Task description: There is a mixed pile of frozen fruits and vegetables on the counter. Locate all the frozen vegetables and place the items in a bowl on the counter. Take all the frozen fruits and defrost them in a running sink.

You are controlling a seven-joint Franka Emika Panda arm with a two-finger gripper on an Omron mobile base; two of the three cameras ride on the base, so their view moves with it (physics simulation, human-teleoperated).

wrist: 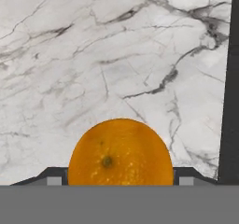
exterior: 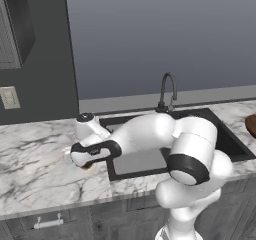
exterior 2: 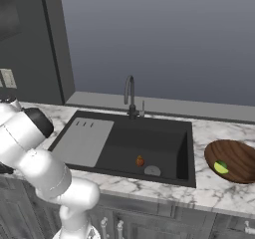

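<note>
Inspected from the hand outward: the claw [wrist: 120,180] stands fairly wide with the orange ball [wrist: 120,154] seated squarely between its two dark tips, both tips flush against the fruit's flanks at about its widest girth; this reads as a grip on the fruit, though whether it is off the marble cannot be told. The fruit sits at six o'clock in the hand view, its small stem scar facing the camera. Judgement on handling: round, hard when frozen, light, pebbled skin probably slick with frost, so liable to roll or squirt out unless held across the full diameter, as it is now. The white-veined tabletop [wrist: 116,55] spreads beyond it toward twelve o'clock, and the black edge of the sink [wrist: 229,87] runs down at three o'clock. In the left base view the hand hangs over the marble just left of the basin. Farther off, in the right base view, the brown stemmed fruit [exterior 2: 140,161] already lies in the basin under the tap [exterior 2: 130,96], and the bowl [exterior 2: 233,161] at four o'clock holds a pale yellow-green bit [exterior 2: 220,167].
</note>
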